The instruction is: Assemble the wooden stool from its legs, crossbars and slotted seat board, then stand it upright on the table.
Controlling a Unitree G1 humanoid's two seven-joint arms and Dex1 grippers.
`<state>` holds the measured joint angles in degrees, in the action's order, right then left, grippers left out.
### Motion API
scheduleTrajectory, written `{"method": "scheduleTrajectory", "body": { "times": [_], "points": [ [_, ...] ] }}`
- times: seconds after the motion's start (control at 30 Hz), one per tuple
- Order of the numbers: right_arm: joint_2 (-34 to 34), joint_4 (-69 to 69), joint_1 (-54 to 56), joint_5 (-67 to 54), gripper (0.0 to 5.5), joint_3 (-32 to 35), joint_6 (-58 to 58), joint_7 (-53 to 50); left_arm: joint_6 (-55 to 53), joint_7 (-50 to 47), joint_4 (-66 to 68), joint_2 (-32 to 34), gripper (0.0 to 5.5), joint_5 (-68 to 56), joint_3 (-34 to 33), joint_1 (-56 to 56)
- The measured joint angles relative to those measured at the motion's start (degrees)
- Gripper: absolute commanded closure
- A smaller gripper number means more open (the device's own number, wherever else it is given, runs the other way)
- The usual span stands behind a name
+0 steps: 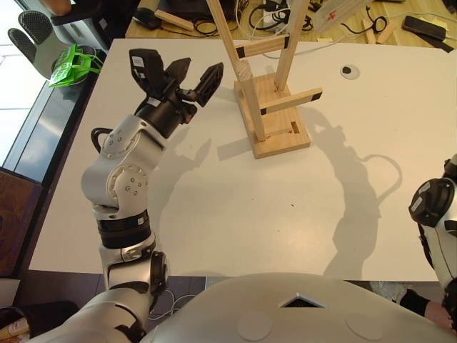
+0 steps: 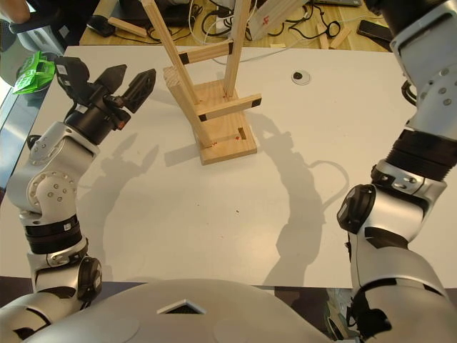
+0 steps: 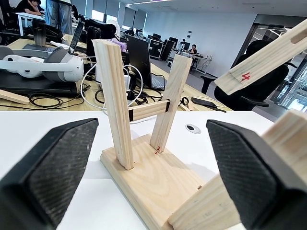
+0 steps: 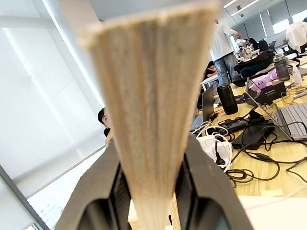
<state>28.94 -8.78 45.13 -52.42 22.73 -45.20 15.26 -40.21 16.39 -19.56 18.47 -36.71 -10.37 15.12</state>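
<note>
Stool part-built mid-desk, left claw open, right claw clamped on wood.

Seat board lies flat on the white desk, and three legs stand up out of its slots, leaning a touch, two of them tied by a crossbar higher up. A second crossbar juts sideways from the front leg, low, just above the board. Left claw hovers just beside the board on its left, above the desk, fingers spread wide, pads facing the legs, touching nothing. Right claw is up high, fingers squeezed onto a loose bar that runs straight out from between them.
</note>
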Motion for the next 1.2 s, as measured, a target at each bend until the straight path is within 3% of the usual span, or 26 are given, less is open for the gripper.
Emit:
{"method": "scheduleTrajectory", "body": {
  "times": [0.43, 1.2],
  "points": [
    [1.34, -1.38, -6.01, 1.22, 4.5, 0.41, -2.87, 6.46, 1.03, -0.62, 0.18, -0.87, 1.34, -1.01, -1.66, 1.6],
    [-0.3, -1.61, -7.19, 2.09, 4.5, 1.14, -3.75, 6.58, 2.35, -0.8, 1.08, -1.01, 1.34, -0.93, -1.78, 2.24]
  ]
}}
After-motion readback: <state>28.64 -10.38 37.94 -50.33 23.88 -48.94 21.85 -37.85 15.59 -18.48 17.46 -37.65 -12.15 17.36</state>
